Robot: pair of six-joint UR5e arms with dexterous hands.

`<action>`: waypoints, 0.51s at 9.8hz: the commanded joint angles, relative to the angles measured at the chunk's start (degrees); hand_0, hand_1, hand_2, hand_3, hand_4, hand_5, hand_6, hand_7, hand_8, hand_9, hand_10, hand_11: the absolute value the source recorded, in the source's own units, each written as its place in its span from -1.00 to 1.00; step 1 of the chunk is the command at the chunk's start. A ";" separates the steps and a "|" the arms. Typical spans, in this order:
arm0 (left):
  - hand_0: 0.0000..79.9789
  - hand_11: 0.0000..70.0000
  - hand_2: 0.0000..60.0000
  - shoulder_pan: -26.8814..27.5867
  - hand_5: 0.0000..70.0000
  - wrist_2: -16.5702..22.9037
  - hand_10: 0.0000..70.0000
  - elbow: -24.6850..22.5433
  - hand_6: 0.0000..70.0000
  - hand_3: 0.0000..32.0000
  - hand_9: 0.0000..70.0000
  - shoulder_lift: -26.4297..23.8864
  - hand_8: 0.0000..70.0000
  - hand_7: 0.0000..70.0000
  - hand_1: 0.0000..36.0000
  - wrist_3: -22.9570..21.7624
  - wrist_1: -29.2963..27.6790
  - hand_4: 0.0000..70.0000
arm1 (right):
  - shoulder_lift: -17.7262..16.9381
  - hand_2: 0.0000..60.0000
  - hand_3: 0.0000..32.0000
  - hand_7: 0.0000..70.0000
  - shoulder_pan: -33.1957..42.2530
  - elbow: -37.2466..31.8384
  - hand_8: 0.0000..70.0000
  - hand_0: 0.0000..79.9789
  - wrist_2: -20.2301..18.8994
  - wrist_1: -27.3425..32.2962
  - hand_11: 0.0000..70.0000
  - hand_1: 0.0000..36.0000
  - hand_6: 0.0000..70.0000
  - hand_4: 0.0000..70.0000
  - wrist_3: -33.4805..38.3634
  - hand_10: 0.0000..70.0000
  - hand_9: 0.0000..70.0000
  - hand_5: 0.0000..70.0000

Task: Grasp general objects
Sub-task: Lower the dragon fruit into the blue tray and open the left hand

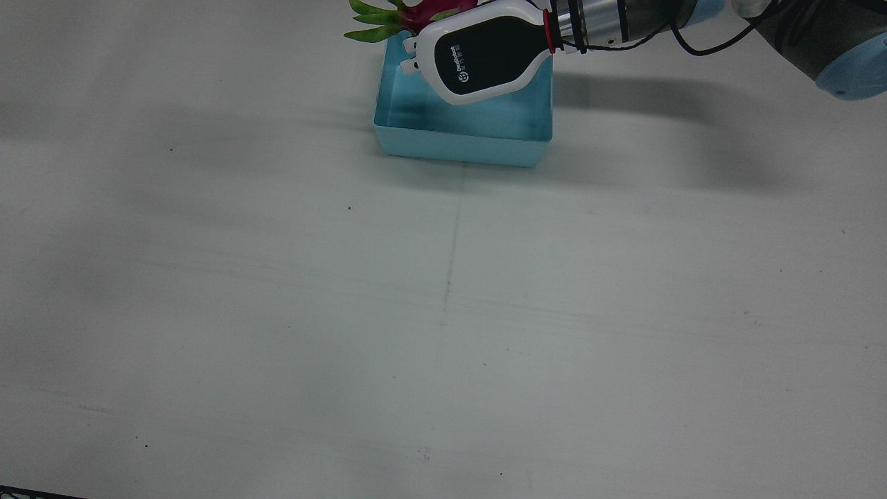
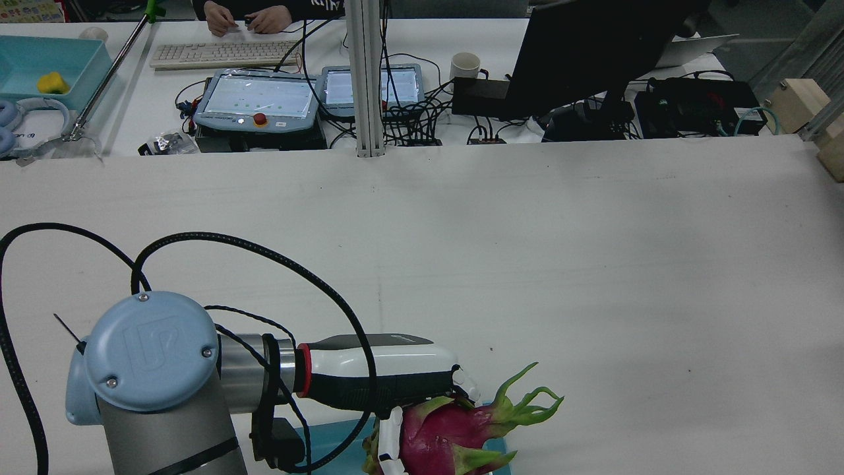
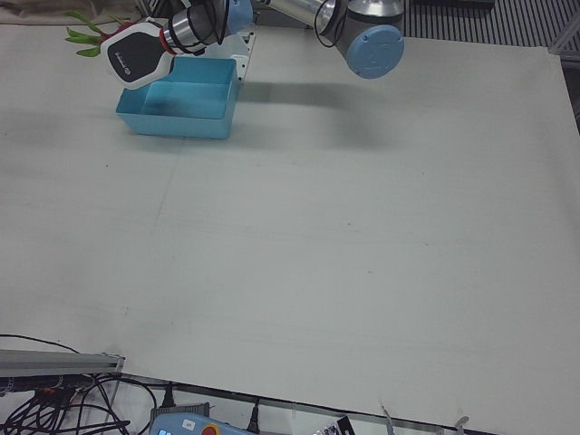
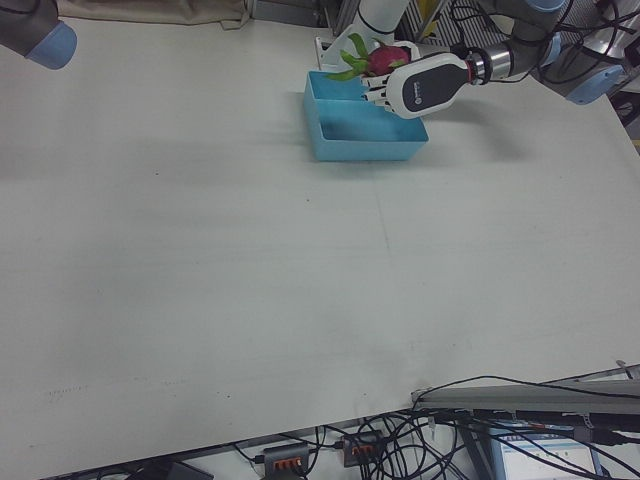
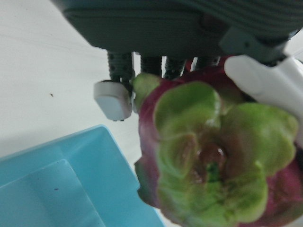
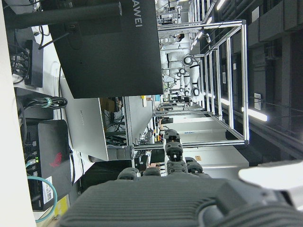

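My left hand [image 1: 485, 55] is shut on a pink dragon fruit [image 1: 429, 14] with green scales and holds it in the air over the robot-side edge of a light blue bin [image 1: 461, 149]. The rear view shows the hand [image 2: 376, 376] with its fingers wrapped around the fruit [image 2: 448, 432], above the bin [image 2: 330, 448]. In the left hand view the fruit [image 5: 213, 161] fills the right side, with fingertips [image 5: 113, 99] against it and the bin's corner [image 5: 57, 189] below. The bin's inside looks bare. My right hand [image 6: 170, 189] holds nothing, its fingers apart.
The white table [image 1: 443, 312] stretches wide in front of the bin. My right arm's elbow [image 4: 40, 35] hangs over the far corner in the right-front view. Beyond the table, a desk carries a monitor [image 2: 593, 53], teach pendants [image 2: 257, 99] and cables.
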 commanded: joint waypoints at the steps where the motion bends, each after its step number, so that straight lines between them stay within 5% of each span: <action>1: 0.41 -0.80 -0.58 0.44 -0.66 0.60 -0.89 -0.14 -0.59 -1.00 -0.73 0.62 -0.59 0.05 0.27 -0.51 -1.73 -0.73 | 0.00 -1.00 -1.00 -1.00 -0.03 0.00 -1.00 -1.00 0.00 -0.05 -1.00 -1.00 -1.00 -1.00 0.00 -1.00 -1.00 -1.00; 2: 0.29 -1.00 -1.00 0.35 -0.94 0.25 -1.00 -0.40 -1.00 -1.00 -1.00 0.80 -0.98 -0.95 -0.06 -0.51 -1.74 -1.00 | 0.00 -1.00 -1.00 -1.00 0.05 0.00 -1.00 -1.00 0.00 0.04 -1.00 -1.00 -1.00 -1.00 0.00 -1.00 -1.00 -1.00; 3: 0.29 -1.00 -1.00 0.34 -1.00 0.08 -1.00 -0.49 -1.00 -0.99 -1.00 0.97 -1.00 -1.00 -0.13 -0.42 -1.74 -1.00 | 0.00 -1.00 -1.00 -1.00 0.05 0.00 -1.00 -1.00 0.00 0.04 -1.00 -1.00 -1.00 -1.00 0.00 -1.00 -1.00 -1.00; 5: 0.30 -1.00 -1.00 -0.09 -1.00 0.07 -1.00 -0.58 -1.00 -0.20 -1.00 0.97 -1.00 -1.00 -0.09 -0.33 -1.74 -1.00 | 0.00 -1.00 -1.00 -1.00 0.05 0.00 -1.00 -1.00 0.00 0.04 -1.00 -1.00 -1.00 -1.00 0.00 -1.00 -1.00 -1.00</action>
